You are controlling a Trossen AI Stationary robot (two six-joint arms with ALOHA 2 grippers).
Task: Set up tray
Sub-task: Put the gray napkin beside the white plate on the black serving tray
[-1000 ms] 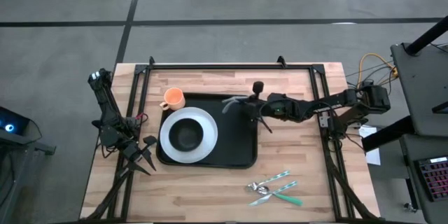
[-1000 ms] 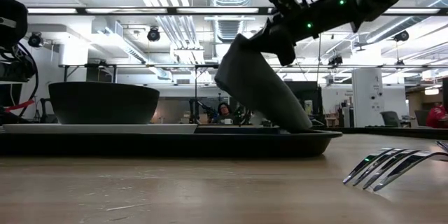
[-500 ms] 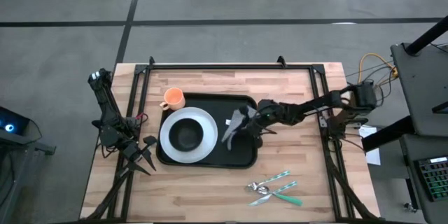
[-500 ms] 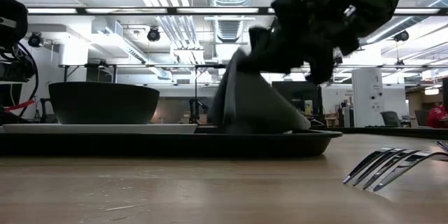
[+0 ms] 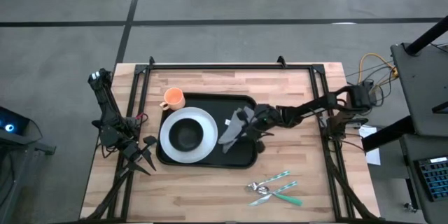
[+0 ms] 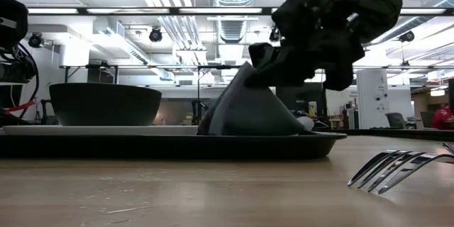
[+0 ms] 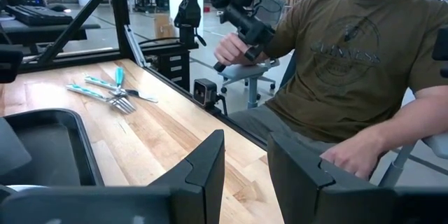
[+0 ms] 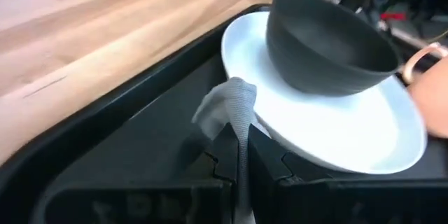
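Two right fingers (image 8: 238, 164) pinching grey cloth (image 5: 231, 130) over tray (image 5: 241, 159), its lower folds hidden; left fingers (image 7: 241, 175) spread.

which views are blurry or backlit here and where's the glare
Low view: ceiling lights flare bright, so the right gripper and the grey napkin it pinches read as dark shapes; the forks are soft. Right wrist view: the near fingers and the tray foreground are out of focus, with sheen on the white plate. High view: even light, no glare.
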